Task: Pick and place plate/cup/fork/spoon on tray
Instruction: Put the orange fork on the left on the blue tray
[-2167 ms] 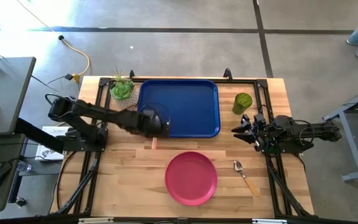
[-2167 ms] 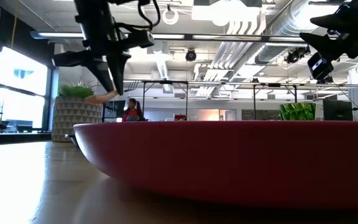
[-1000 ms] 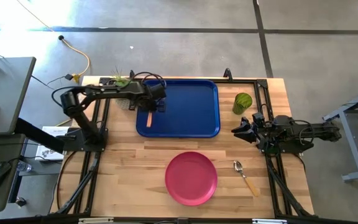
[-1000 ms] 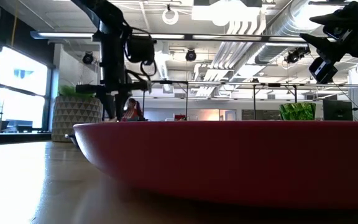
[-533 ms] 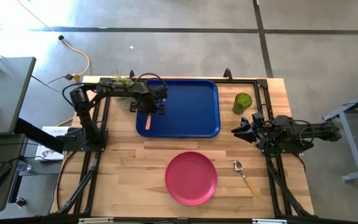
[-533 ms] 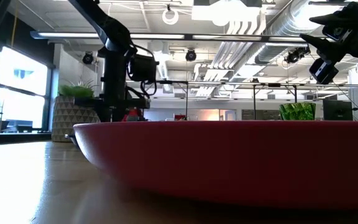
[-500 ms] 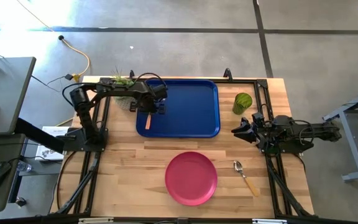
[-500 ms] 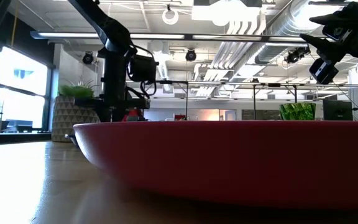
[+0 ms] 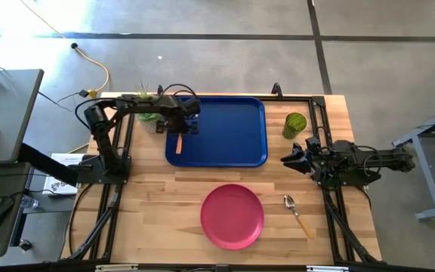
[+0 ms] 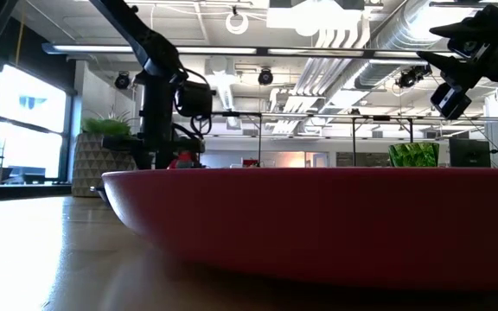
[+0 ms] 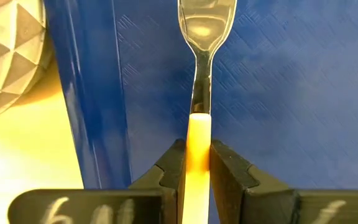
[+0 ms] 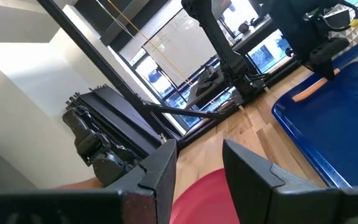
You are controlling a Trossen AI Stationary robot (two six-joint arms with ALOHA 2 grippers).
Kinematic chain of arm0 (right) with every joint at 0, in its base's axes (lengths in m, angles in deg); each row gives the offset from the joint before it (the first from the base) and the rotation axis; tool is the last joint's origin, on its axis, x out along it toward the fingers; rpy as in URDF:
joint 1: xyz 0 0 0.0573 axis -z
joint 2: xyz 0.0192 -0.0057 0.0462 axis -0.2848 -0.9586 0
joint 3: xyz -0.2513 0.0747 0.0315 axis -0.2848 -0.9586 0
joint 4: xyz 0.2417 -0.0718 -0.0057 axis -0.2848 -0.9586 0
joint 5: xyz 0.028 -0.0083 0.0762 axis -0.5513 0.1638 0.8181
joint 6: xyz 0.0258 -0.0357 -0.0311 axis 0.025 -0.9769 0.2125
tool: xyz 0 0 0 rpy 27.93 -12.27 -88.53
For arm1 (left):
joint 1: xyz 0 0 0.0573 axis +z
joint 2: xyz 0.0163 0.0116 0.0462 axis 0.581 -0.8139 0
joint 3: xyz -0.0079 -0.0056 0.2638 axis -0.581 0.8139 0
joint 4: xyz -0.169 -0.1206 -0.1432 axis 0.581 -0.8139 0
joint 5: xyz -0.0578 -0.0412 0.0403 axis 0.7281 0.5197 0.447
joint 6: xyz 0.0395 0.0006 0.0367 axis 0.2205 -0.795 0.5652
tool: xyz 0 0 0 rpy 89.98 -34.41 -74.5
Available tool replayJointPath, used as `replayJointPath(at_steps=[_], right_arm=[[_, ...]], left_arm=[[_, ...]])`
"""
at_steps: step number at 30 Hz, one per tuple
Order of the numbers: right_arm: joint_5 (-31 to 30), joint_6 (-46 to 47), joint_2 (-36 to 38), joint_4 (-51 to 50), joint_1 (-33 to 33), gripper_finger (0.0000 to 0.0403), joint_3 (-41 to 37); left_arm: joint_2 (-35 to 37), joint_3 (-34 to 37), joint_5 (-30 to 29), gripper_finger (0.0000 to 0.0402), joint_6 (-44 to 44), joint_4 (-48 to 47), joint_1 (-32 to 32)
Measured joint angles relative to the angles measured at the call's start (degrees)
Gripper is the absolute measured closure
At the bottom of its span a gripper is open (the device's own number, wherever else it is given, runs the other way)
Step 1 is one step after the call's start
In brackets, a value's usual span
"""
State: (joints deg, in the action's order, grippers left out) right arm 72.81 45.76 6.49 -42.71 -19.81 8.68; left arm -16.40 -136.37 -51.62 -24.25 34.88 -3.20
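Observation:
The dark blue tray point(image 9: 232, 128) lies at the far middle of the table. My left gripper point(image 9: 183, 128) is over its left part, shut on the fork point(image 11: 202, 74), whose silver tines point(image 11: 205, 15) show ahead of the fingers above the tray floor point(image 11: 278, 93). The pink plate point(image 9: 232, 217) lies near the front edge. The spoon point(image 9: 299, 214) lies to its right. The green cup point(image 9: 294, 125) stands right of the tray. My right gripper point(image 9: 290, 159) hovers open and empty between the cup and the spoon. My left gripper pinches the fork's orange handle point(image 11: 198, 127) between its two fingers, near the end that joins the metal neck. The fingers point down from above. The handle's free end point(image 9: 178, 149) points toward the table's near edge and slants down to the tray point(image 12: 303, 93). Whether it touches the floor I cannot tell.
A potted plant point(image 9: 148, 104) stands just left of the tray's far left corner, close to my left arm. In the low view the plate's rim point(image 10: 318, 225) fills the foreground. Bare wood lies between the tray and the plate.
My left gripper has gone down toward the tray's left part with the fork, staying shut on its handle. The fork has come lower over the tray floor. My right gripper has kept still.

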Motion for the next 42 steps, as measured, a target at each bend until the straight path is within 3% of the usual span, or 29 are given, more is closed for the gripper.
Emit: replayJointPath(at_steps=[21,35,42], right_arm=[[0.17,0.0,0.0,-0.48,0.0,0.0279,0.0],[0.2,-0.02,0.0,-0.59,0.0,0.0279,0.0],[0.2,0.0,0.0,-0.59,0.0,0.0279,0.0]], left_arm=[[-1.95,0.01,-0.33,0.0354,-1.14,1.39,-0.99],[-1.95,0.01,-0.54,0.0302,-1.24,1.25,-0.92],[-1.93,0.01,-0.54,0.0301,-1.24,1.23,-0.94]])
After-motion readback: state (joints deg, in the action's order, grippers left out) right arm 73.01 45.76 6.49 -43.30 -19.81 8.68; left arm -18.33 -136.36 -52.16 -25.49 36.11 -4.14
